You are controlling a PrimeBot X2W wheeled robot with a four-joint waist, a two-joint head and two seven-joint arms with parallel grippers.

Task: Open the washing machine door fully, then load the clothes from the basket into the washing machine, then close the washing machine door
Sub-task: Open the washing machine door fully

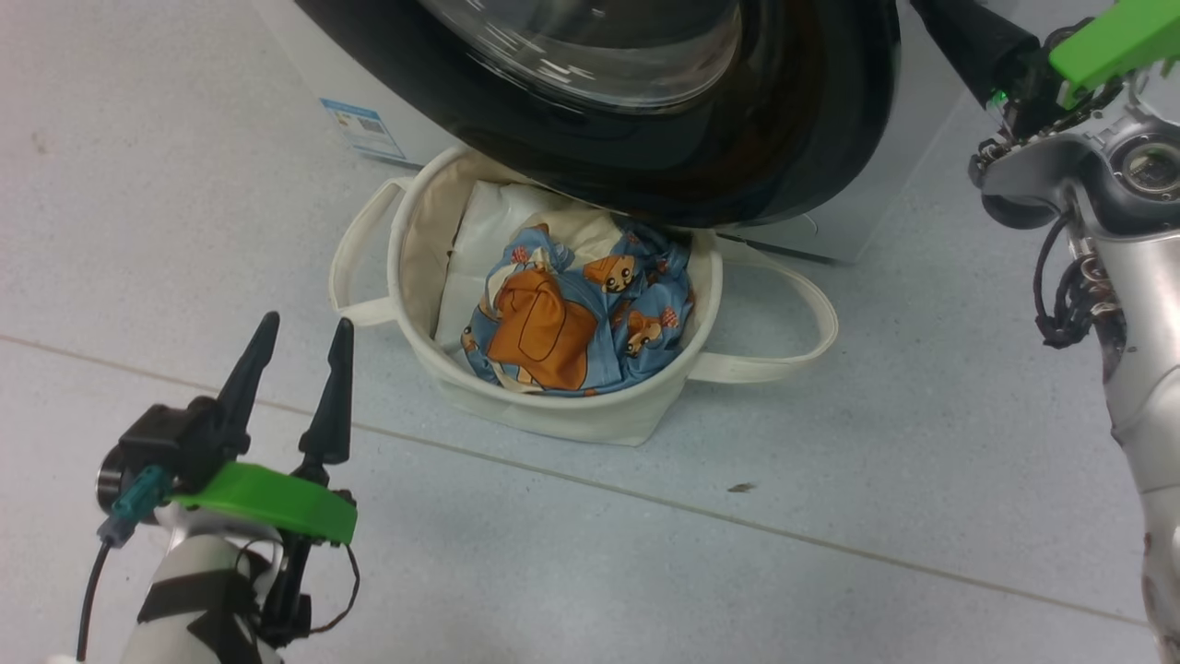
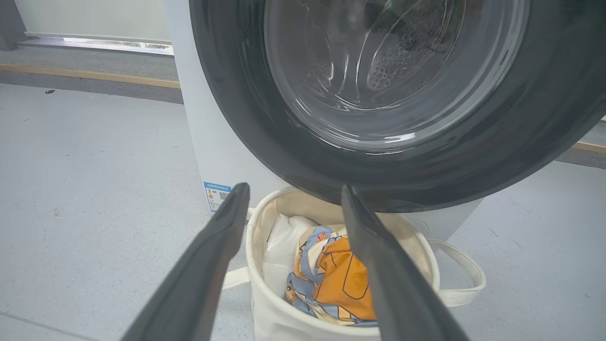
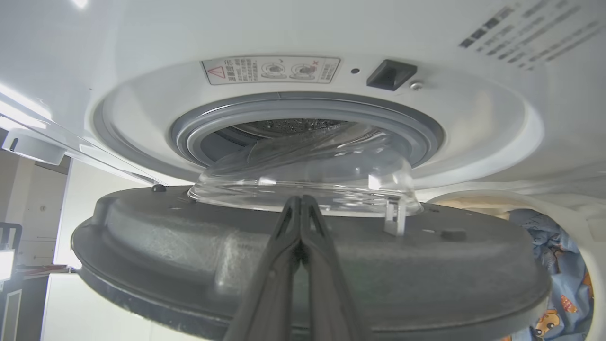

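The washing machine door [image 1: 737, 175], black-rimmed with a clear glass bowl, stands partly open over the back of the basket [image 1: 553, 415]. Blue bear-print clothes [image 1: 572, 314] with an orange patch lie in the cream basket. My left gripper [image 1: 305, 323] is open at the lower left, short of the basket, nothing between its fingers. In the left wrist view the clothes [image 2: 338, 279] lie between and beyond the open fingers [image 2: 213, 251]. My right gripper [image 3: 299, 201] is shut, its tips against the door's grey inner face [image 3: 426, 274] below the glass bowl. The washing machine [image 3: 473, 118] shows its drum [image 3: 293, 125] behind.
A plain white bundle [image 1: 479, 240] sits in the basket beside the clothes. The basket's looped handles [image 1: 811, 341] spread out on the grey floor. A blue label [image 1: 361, 127] marks the machine's front. My right arm [image 1: 1088, 184] reaches in from the upper right.
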